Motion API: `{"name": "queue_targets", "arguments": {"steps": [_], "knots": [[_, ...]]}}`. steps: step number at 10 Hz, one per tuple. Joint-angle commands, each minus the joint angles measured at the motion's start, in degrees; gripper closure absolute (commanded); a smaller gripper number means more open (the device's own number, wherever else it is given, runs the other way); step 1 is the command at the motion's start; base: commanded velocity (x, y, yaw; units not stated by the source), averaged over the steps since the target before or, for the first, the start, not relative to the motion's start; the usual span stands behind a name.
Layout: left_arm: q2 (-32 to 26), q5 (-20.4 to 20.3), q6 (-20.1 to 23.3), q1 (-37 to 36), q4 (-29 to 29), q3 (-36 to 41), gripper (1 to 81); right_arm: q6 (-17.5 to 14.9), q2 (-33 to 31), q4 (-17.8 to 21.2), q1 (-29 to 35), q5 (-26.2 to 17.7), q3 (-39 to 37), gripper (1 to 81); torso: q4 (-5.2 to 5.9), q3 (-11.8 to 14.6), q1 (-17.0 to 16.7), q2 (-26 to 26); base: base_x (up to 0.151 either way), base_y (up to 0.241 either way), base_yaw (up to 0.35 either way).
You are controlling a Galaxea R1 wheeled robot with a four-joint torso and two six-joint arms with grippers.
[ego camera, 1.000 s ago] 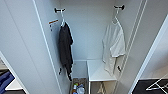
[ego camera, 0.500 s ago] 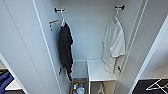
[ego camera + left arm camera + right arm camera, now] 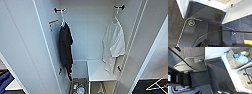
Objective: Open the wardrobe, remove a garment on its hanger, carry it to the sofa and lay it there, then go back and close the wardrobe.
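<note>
Wardrobe point(image 3: 30, 50) stands open: the white shirt point(image 3: 113, 47) hangs long-axis vertical on its hanger point(image 3: 115, 18), right of the black garment point(image 3: 65, 50), so your right arm's likely nearer. Can't tell either gripper's state.

A long black garment point(image 3: 65, 48) hangs on a white hanger point(image 3: 62, 22) from a dark hook point(image 3: 59, 10) at the left. Low down, a woven basket point(image 3: 233, 60) holds colourful plastic bottles point(image 3: 241, 56), with a white shelf point(image 3: 100, 71) to its right. Dark grey carpet point(image 3: 175, 18) covers the floor.
</note>
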Motion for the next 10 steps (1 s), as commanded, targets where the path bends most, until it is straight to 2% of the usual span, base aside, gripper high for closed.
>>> {"name": "queue_targets", "arguments": {"steps": [1, 3, 4, 6, 9, 10], "knots": [[-0.2, 2.3, 0.3, -2.3, 0.9, 0.4, 1.0, 1.4, 1.9, -9.3, 4.3, -4.2, 0.9, 1.0, 0.00, 0.0, 0.0, 0.0, 0.000, 0.000, 0.000], [-0.4, 2.3, 0.2, -2.3, 0.8, 0.4, 1.0, 2.0, 4.8, -14.4, 4.9, -7.0, -1.6, 1.0, 0.00, 0.0, 0.0, 0.0, 0.000, 0.000, 0.000], [-0.4, 2.3, 0.3, -2.3, 0.8, 0.4, 1.0, 4.0, 6.2, -17.5, 5.5, -7.8, -3.8, 1.0, 0.00, 0.0, 0.0, 0.0, 0.000, 0.000, 0.000], [-0.5, 2.3, 0.2, -2.3, 0.6, 0.4, 1.0, 11.9, 8.5, -27.4, 6.2, -7.9, -10.0, 1.0, 0.00, 0.0, 0.0, 0.0, 0.000, 0.000, 0.000], [-0.1, 2.3, 0.2, -2.3, 0.9, 0.4, 1.0, 23.8, 10.6, -34.4, 7.8, -7.7, -19.4, 1.0, 0.00, 0.0, 0.0, 0.0, 0.000, 0.000, 0.000], [0.2, 2.3, 0.2, -2.3, 1.2, 0.4, 1.0, 29.4, 11.4, -37.7, 8.2, -7.8, -22.7, 1.0, 0.00, 0.0, 0.0, 0.0, 0.000, 0.000, 0.000]]}}
